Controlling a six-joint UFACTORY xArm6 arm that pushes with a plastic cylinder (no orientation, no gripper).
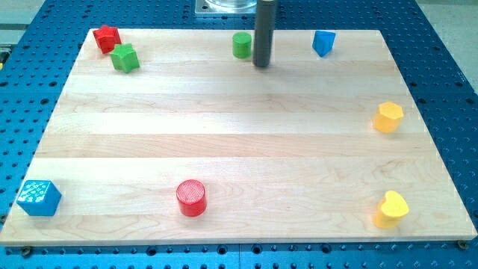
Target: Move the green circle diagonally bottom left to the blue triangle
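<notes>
Green circle (241,45) is what you are after, and it is sitting near the view's top edge of the wooden board (224,127), a little left of centre. Going from largest to smallest: you are looking at one pale wooden board lying on one blue perforated table (448,90); one dark rod is coming down from the view's top, and my tip (261,66) is resting on the board just beside the green circle, on its right, with a narrow gap showing between them. You are not seeing any fingers, since the arm is ending in a plain rod with nothing to spread or pinch. You are counting eight blocks. Two are blue: one blue cube (39,197) is sitting at the board's bottom left corner, and one blue triangle (323,42) is standing near the top edge, right of my tip. Two are yellow, both at the right side: one yellow block (388,117) higher up, one yellow block (392,208) near the bottom. Two are red: one red cylinder (191,198) near the bottom edge and one red star (107,38) at the top left. Two are green: the circle and one green star (125,57), touching the red star's lower right.
</notes>
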